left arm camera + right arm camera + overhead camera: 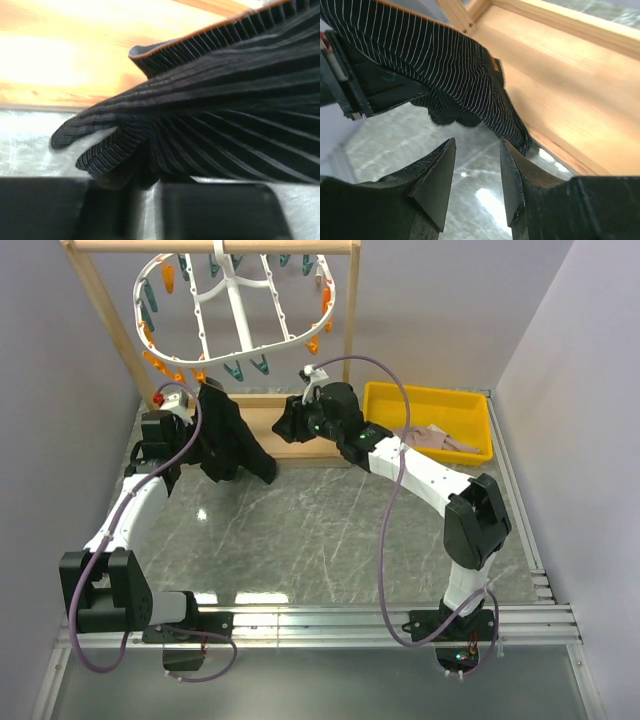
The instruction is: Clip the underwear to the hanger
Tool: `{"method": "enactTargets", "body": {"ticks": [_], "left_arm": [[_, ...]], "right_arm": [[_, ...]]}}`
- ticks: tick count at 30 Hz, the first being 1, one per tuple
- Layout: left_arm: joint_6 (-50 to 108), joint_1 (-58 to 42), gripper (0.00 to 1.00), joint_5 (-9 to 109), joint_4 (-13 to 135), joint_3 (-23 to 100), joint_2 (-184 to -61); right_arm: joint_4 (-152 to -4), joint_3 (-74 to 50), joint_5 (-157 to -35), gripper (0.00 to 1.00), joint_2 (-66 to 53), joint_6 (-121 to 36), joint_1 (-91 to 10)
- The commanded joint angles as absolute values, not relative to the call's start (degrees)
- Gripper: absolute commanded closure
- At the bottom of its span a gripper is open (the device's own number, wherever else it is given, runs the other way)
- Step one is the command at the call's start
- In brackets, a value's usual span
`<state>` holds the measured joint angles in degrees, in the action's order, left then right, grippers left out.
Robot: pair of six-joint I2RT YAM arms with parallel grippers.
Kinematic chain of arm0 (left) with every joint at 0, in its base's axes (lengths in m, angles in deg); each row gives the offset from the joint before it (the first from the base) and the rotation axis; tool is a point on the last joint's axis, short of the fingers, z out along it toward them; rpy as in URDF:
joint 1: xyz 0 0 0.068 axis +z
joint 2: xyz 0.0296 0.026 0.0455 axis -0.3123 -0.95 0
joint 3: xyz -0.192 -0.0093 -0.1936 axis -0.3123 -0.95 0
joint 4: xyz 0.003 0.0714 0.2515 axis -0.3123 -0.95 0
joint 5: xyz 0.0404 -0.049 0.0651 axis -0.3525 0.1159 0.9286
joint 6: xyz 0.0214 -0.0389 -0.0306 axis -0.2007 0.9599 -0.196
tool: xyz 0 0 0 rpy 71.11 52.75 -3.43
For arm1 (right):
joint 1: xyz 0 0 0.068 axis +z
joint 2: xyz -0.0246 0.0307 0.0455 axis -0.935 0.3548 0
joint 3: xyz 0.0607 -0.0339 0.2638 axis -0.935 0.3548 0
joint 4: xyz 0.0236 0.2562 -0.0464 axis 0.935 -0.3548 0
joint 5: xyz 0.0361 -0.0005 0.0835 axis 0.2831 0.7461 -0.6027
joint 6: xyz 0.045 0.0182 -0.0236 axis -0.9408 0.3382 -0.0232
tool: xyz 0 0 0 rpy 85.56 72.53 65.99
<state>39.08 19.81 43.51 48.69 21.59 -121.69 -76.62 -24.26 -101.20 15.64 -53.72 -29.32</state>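
The black ribbed underwear (pixel 232 443) (pixel 203 400) hangs from the hanger, with my left gripper nearly shut at its left side, well below the hanger's lower rim. In the left wrist view the cloth (pixel 225 115) crosses the frame above the nearly closed fingers (pixel 60 210). The white oval hanger (pixel 240 300) with orange and teal pegs hangs from the wooden frame's top bar. My right gripper (pixel 287 426) is open and empty, just right of the hanging cloth. In the right wrist view its fingertips (pixel 445 165) point at the underwear (pixel 445 75), a short way from it.
The wooden frame (pixel 105 315) stands at the back, with its base board (pixel 570 90) behind the cloth. A yellow tray (pixel 470 400) at the back right holds a pinkish-beige cloth (pixel 440 440). Grey walls close in both sides.
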Motion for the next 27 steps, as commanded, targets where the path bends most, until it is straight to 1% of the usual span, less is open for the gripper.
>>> {"method": "enactTargets", "body": {"ticks": [1,2,3,9,11,16,20,25,26,27], "left_arm": [[33.4,19.9,0.92,44.1,49.8,26.2,-120.6],[31.0,20.0,0.97,44.9,48.5,26.3,-119.9],[29.6,20.0,1.0,45.4,48.1,26.1,-118.2],[20.3,20.8,1.0,47.8,45.7,24.3,-113.6],[18.0,21.6,0.99,46.3,45.4,24.3,-113.3],[12.3,22.9,0.99,38.1,43.0,25.4,-112.6],[7.3,24.3,0.99,31.7,40.3,25.8,-111.1],[6.9,25.8,0.99,20.6,38.4,28.2,-107.8],[7.5,25.9,1.0,16.3,37.4,29.1,-107.5],[8.0,25.8,1.0,14.5,37.2,30.6,-107.5]], "right_arm": [[-71.4,-24.7,-107.7,0.52,18.5,-59.6,-31.2],[-69.4,-25.3,-109.1,0.52,19.5,-60.4,-31.9],[-68.5,-25.8,-111.9,0.52,21.5,-61.2,-32.1],[-63.0,-31.4,-117.2,0.48,28.6,-68.5,-33.2],[-60.5,-33.4,-117.8,0.48,30.6,-72.7,-33.4],[-58.2,-38.0,-114.1,0.48,36.9,-78.1,-33.5],[-58.9,-42.7,-110.7,0.48,41.0,-77.3,-33.1],[-58.0,-40.8,-111.1,0.49,43.4,-79.9,-32.3],[-58.0,-40.2,-111.4,0.49,43.4,-80.3,-32.1],[-58.0,-39.5,-112.3,0.51,43.4,-80.6,-32.0]]}}
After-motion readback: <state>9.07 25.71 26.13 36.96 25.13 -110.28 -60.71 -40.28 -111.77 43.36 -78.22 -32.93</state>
